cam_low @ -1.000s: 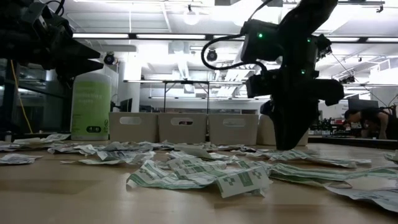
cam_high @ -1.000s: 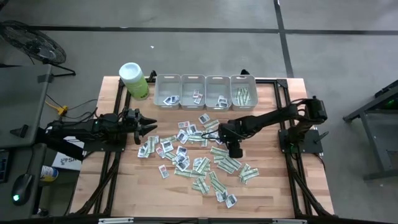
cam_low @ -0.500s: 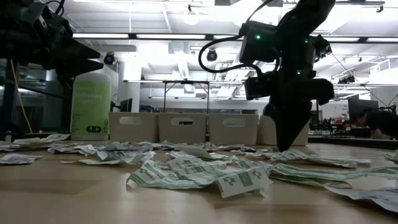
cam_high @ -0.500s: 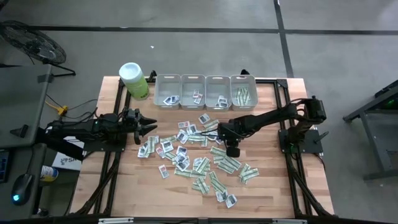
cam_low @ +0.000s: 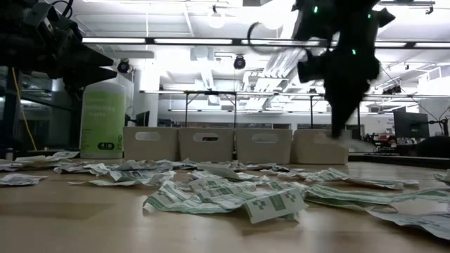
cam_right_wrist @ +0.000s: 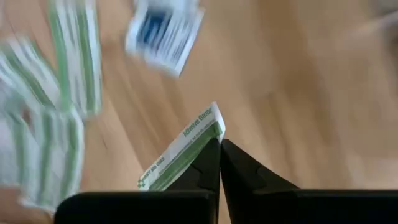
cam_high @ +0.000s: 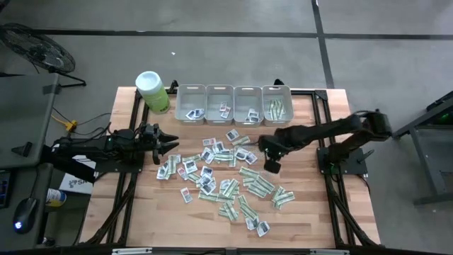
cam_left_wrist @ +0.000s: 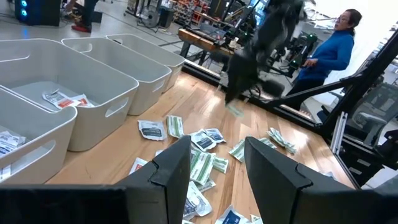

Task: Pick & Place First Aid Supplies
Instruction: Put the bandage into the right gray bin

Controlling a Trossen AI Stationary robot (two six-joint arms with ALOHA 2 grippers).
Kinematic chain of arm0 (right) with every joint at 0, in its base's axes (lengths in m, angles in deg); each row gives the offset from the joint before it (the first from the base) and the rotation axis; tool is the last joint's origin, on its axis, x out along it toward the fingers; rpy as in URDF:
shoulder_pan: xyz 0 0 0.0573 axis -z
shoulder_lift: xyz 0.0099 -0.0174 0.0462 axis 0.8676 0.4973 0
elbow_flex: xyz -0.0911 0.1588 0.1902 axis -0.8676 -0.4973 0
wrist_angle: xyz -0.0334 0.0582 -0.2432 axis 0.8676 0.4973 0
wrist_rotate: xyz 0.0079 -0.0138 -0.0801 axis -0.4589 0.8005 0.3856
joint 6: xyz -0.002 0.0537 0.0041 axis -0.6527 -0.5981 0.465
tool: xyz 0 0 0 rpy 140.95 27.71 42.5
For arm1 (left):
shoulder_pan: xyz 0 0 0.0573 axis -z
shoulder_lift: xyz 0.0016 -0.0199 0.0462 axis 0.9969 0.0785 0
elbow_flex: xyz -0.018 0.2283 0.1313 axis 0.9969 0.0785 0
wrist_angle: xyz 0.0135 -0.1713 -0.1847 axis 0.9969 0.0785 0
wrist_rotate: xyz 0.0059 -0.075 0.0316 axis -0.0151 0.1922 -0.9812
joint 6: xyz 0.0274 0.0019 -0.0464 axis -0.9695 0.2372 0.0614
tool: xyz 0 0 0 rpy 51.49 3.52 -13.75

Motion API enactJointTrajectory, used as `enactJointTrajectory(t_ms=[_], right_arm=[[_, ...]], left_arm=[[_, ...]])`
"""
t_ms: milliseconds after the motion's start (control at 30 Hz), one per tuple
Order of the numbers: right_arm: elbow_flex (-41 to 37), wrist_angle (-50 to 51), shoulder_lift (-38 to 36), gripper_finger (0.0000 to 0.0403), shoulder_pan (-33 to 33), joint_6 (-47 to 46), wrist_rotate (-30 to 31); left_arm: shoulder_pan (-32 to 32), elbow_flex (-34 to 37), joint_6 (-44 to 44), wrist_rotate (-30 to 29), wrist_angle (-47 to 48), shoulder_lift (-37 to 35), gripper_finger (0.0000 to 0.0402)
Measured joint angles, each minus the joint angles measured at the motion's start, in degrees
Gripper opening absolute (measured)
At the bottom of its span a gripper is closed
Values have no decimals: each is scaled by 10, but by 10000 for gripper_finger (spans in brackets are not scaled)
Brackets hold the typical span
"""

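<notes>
Many first aid supplies (cam_high: 219,173), small white packets and green-and-white strips, lie loose on the wooden table. My right gripper (cam_high: 271,166) hangs above the pile's right part, pointing steeply down and shut on one green-and-white strip (cam_right_wrist: 186,149). In the low view the right gripper (cam_low: 336,133) is well above the table. My left gripper (cam_high: 173,146) waits open and level at the pile's left edge, and nothing is between its fingers (cam_left_wrist: 177,165). My right gripper pinches the green-and-white strip near one end (cam_right_wrist: 210,132) between its two fingertips. The fingers come from above, slanting steeply down. The strip is lifted clear of the table and trails back along one finger; its other end is hidden behind that finger.
Several grey bins (cam_high: 233,104) stand in a row at the table's far edge, each with a few packets inside. A lime-green canister (cam_high: 152,92) stands at the far left. Bare wood lies near the right and front edges. A person (cam_left_wrist: 329,53) stands beyond the table.
My right gripper has shut on the green-and-white strip in the pile. It then rose and drew a little toward the table's right edge, rolling its wrist. The strip has come up clear of the table with it.
</notes>
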Motion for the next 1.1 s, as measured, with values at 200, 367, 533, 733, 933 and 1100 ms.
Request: enactJointTrajectory(t_ms=[200, 367, 533, 733, 933, 1100], right_arm=[[1, 21, -96, 1, 54, -11, 66], [2, 17, -135, 1, 124, 25, 103], [2, -11, -132, 0, 206, 83, 113], [2, -71, -130, 0, 297, 160, 106], [3, -117, -112, 0, 374, 222, 53], [3, -150, -69, 0, 412, 245, 16]], left_arm=[[0, 0, 0, 0, 0, 0, 150], [0, 0, 0, 0, 0, 0, 150], [0, 0, 0, 0, 0, 0, 150], [0, 0, 0, 0, 0, 0, 150], [0, 0, 0, 0, 0, 0, 150], [0, 0, 0, 0, 0, 0, 150]])
